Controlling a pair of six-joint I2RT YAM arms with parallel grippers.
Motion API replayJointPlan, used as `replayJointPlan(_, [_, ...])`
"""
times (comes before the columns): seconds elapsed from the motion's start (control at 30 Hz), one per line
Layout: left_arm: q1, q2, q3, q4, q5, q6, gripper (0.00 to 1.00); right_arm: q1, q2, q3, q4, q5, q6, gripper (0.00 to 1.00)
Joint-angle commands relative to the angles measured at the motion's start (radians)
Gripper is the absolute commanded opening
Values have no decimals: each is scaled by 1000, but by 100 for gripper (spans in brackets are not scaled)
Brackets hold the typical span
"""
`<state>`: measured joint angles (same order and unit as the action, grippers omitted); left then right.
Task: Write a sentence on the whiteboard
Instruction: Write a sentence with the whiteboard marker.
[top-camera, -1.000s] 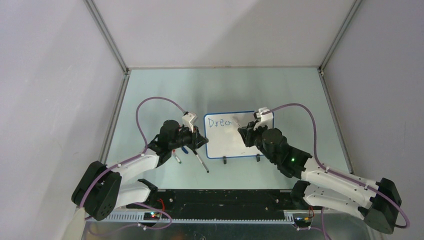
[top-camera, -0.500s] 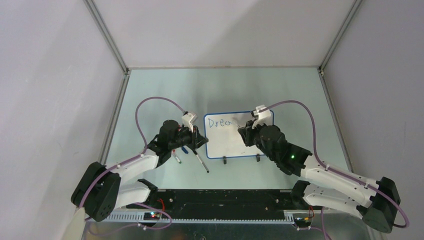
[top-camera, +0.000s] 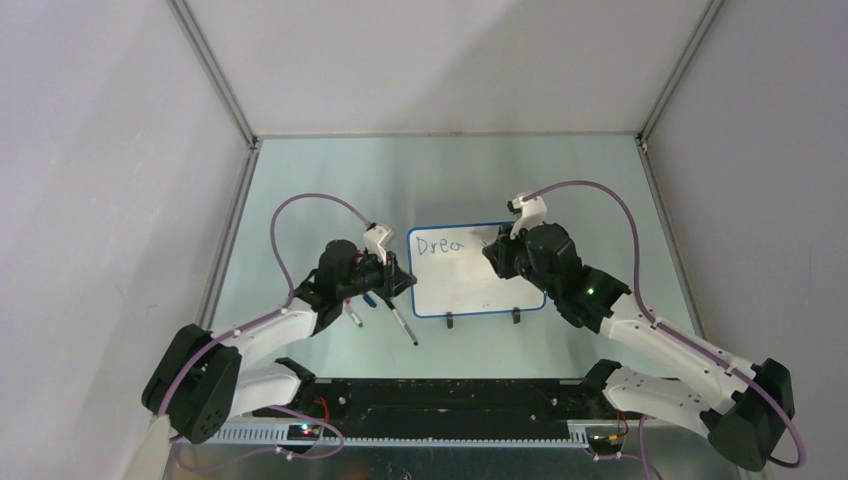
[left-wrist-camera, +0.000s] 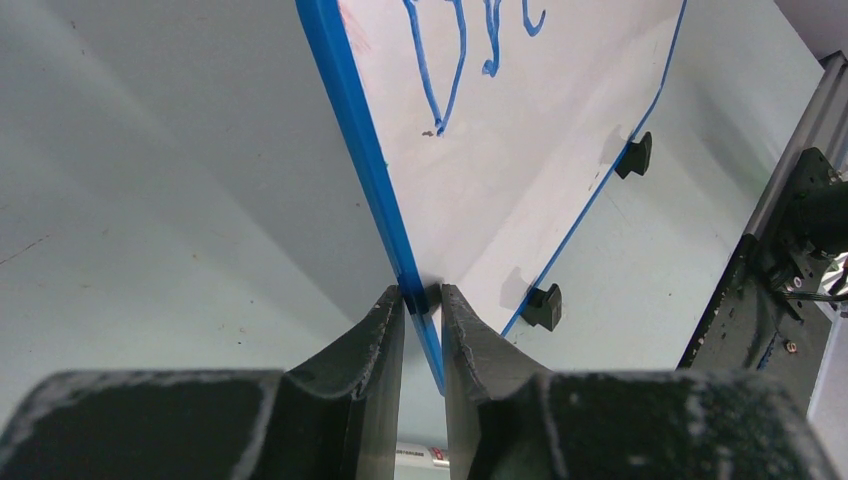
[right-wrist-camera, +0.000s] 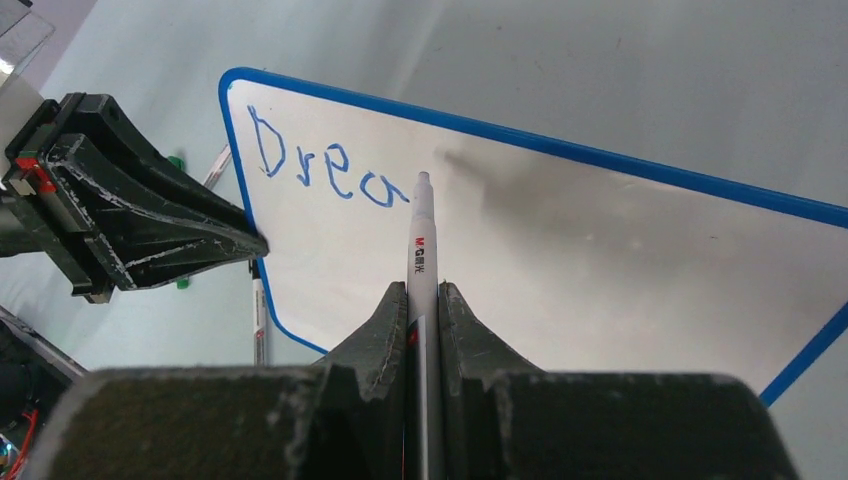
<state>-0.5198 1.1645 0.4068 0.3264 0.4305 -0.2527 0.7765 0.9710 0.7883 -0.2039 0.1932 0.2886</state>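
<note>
Whiteboard (top-camera: 462, 288) reads "Drea"; right hand (right-wrist-camera: 424, 300) grips marker (right-wrist-camera: 421, 235).

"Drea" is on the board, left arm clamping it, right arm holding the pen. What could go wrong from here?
1. The left gripper pinches only the thin blue rim of the whiteboard at one edge. Pen pressure may pivot or slip it, skewing the letters.
2. The marker sticks out well past the right gripper. It may tilt or slide in the grip, breaking strokes.
</note>
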Motion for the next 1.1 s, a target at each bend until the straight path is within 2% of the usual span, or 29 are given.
replayJointPlan(0.0, [-9,-23,1,35,20,27,25,19,5,24,78,2,6,0])
replayJointPlan(0.13, [-9,-19,4,35,27,29,25,34,12,28,78,-46,-27,0])
replayJointPlan(0.53, [-9,-14,6,43,38,27,25,150,15,-48,159,132,-123,0])
replayJointPlan(1.07, [-9,-21,3,45,35,27,25,157,52,-50,154,205,-136,0])
